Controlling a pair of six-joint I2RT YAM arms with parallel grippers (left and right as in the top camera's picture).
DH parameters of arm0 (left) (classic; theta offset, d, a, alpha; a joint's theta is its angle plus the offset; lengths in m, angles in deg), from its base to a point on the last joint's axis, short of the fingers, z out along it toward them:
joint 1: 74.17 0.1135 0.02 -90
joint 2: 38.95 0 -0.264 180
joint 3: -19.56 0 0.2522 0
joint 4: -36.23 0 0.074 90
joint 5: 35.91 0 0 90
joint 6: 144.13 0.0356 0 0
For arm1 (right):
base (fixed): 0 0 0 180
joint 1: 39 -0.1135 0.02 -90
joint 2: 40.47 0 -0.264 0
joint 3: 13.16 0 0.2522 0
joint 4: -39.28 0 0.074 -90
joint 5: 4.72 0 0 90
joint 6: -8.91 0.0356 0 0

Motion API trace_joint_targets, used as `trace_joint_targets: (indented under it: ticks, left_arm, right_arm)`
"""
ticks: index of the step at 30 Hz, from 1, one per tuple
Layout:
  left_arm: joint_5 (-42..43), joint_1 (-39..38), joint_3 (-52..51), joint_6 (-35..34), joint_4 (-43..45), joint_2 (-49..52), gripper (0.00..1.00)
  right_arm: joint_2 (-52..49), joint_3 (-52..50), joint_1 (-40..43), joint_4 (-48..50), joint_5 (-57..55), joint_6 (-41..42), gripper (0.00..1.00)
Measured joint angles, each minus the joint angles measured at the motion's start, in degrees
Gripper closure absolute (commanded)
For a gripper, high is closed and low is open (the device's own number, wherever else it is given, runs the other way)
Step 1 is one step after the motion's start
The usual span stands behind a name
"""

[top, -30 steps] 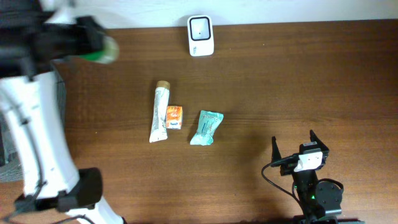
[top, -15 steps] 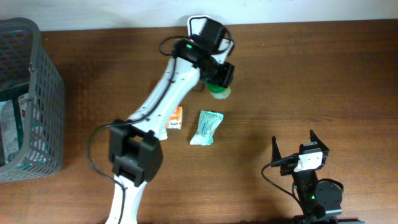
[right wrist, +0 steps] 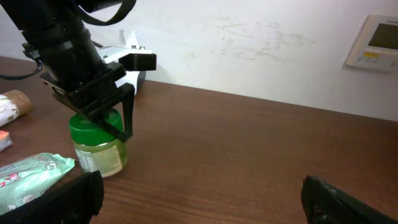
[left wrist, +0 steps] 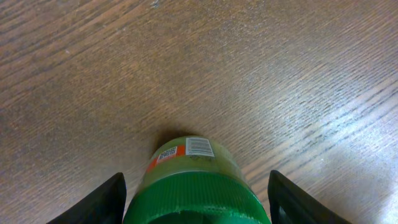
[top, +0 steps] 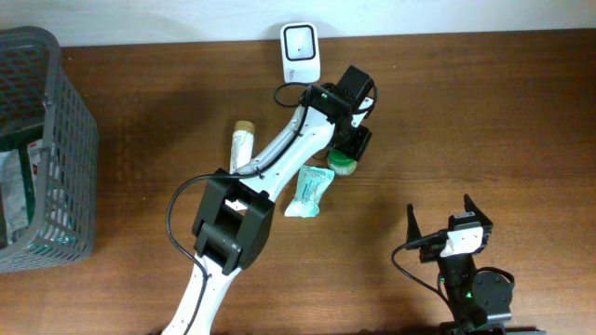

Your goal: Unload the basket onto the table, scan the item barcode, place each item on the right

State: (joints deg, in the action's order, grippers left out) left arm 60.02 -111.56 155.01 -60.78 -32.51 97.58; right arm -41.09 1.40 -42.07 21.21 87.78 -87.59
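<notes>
Green-lidded jar point(top: 344, 165) in left fingers point(left wrist: 102, 205), open table point(top: 484, 112) rightward.

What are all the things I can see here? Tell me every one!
jar: one, green lid, pale green contents, upright on the table near the scanner
scanner: one, white, far edge of the table
tube: one, whitish with a tan cap, left of the jar, partly under the arm
packet: one, teal, beside the jar
basket: one, grey mesh, left end; contents too unclear to name
table: one, dark brown wood
wall panel: one, white, on the wall behind
left end effector: one, black, clamped around the jar's lid
right end effector: one, black, open, near edge, holding nothing
</notes>
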Motion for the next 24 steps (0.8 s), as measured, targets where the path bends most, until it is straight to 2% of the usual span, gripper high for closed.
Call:
trace_joint_targets:
  ticks: [2, 3, 6, 9, 10, 11, 12, 14, 16, 20, 24]
  left_arm:
    - [-0.1, 0.0, -0.1, 0.0, 0.7, 0.0, 0.05]
    - [-0.2, 0.0, -0.1, -0.2, 1.2, 0.1, 0.01]
    - [-0.3, 0.0, 3.6, 0.0, -1.7, 0.8, 0.01]
    - [-0.7, 0.5, 14.8, 0.7, -8.9, 1.9, 0.01]
    - [-1.8, 1.3, 23.6, 1.2, -15.2, 2.0, 0.01]
    - [-2.6, 1.9, 27.5, 1.4, -17.5, 1.6, 0.01]
    - [-4.8, 2.8, 35.7, 1.5, -25.8, 2.3, 0.01]
    - [-9.0, 5.5, 48.4, 1.6, -32.6, 1.7, 0.01]
    - [-13.2, 10.3, 56.0, 1.6, -36.8, -0.9, 0.01]
    - [-18.3, 24.0, 57.2, 0.6, -40.9, -9.5, 0.01]
    - [-19.5, 37.8, 57.2, -2.9, -41.5, -11.4, 0.01]
  right_arm:
    - [0.0, 0.0, 0.0, 0.0, 0.0, 0.0, 0.02]
    - [0.0, 0.0, 0.0, 0.0, 0.0, 0.0, 0.01]
    - [0.0, 0.0, 0.0, 0.0, 0.0, 0.0, 0.02]
    - [0.0, 0.0, 0.0, 0.0, 0.0, 0.0, 0.02]
    - [0.0, 0.0, 0.0, 0.0, 0.0, 0.0, 0.02]
    - [0.0, 0.0, 0.0, 0.0, 0.0, 0.0, 0.02]
    - [0.0, 0.0, 0.0, 0.0, 0.0, 0.0, 0.02]
    - [0.0, 0.0, 0.0, 0.0, 0.0, 0.0, 0.02]
    - [0.0, 0.0, 0.0, 0.0, 0.0, 0.0, 0.02]
    - [0.0, 0.0, 0.0, 0.0, 0.0, 0.0, 0.01]
    - [0.0, 0.0, 0.0, 0.0, 0.0, 0.0, 0.02]
